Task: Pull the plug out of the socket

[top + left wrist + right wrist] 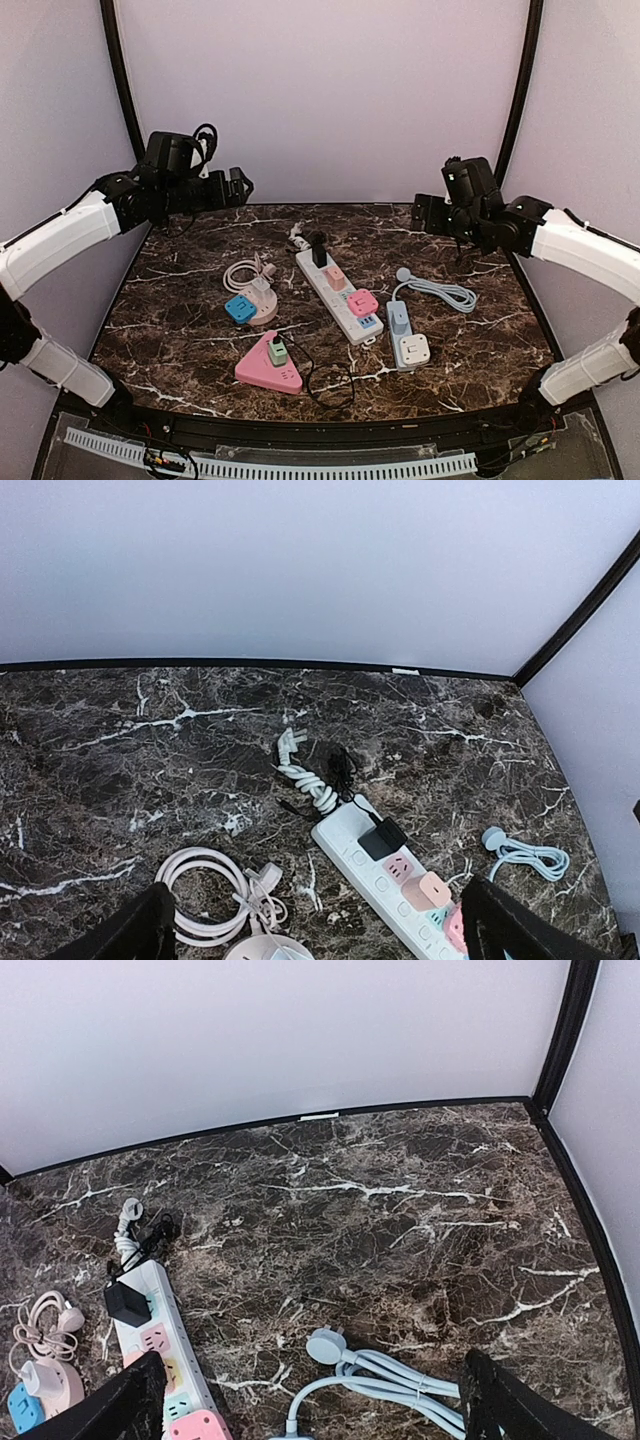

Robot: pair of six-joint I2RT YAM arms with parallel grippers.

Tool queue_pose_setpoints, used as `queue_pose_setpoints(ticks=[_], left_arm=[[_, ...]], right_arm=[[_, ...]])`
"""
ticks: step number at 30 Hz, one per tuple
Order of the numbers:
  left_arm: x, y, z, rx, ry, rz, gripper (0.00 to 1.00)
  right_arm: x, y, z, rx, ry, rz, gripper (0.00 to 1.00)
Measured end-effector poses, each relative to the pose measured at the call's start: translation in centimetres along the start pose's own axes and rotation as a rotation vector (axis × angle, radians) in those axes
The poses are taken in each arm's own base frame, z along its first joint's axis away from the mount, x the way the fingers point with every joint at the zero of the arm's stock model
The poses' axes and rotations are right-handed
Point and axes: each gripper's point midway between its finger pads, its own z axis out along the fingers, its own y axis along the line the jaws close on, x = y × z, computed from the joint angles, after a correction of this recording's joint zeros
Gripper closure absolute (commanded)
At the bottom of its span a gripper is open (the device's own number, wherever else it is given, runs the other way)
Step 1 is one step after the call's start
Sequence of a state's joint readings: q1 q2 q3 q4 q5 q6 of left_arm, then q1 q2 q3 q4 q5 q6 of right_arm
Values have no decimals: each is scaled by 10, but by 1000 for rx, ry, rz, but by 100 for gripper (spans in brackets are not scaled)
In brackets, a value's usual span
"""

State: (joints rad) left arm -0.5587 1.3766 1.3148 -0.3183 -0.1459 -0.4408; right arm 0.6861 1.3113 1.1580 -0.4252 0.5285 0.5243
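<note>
Nearest on the counter (180,320), a pink triangular socket (268,368) carries a green plug (277,351). Behind it, a white power strip (335,293) holds a black adapter (319,250), possibly the target. Farthest back, the left end effector (241,186) and right end effector (419,213) hover high, spread wide and empty, probably to survey the counter.

plug (319,250) on power strip (340,292), table (170,330) centre

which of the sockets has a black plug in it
The long white strip in the middle, black adapter at its far end. The round socket holds a blue plug, the triangular one green, the pale blue strip white.
</note>
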Motion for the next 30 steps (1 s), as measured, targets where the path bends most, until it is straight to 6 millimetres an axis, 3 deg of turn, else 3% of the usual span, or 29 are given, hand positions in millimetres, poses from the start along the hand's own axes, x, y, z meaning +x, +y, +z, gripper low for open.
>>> queue_pose_setpoints(ticks=[7,11,18,22,30], left_arm=[[13,12,16,-39,70,-21,1],[19,8,18,-12,98,-40,1],[55,-32,26,77,195,-36,1],[80,-47,29,115,260,-46,1],[102,-73,32,197,329,-58,1]], right_arm=[[-8,-1,-6,-25,-28,29,1],[7,0,-3,-62,2,35,1],[30,12,-4,-157,119,8,1],[56,21,-5,-230,216,-23,1],[137,30,-22,-324,482,-68,6]])
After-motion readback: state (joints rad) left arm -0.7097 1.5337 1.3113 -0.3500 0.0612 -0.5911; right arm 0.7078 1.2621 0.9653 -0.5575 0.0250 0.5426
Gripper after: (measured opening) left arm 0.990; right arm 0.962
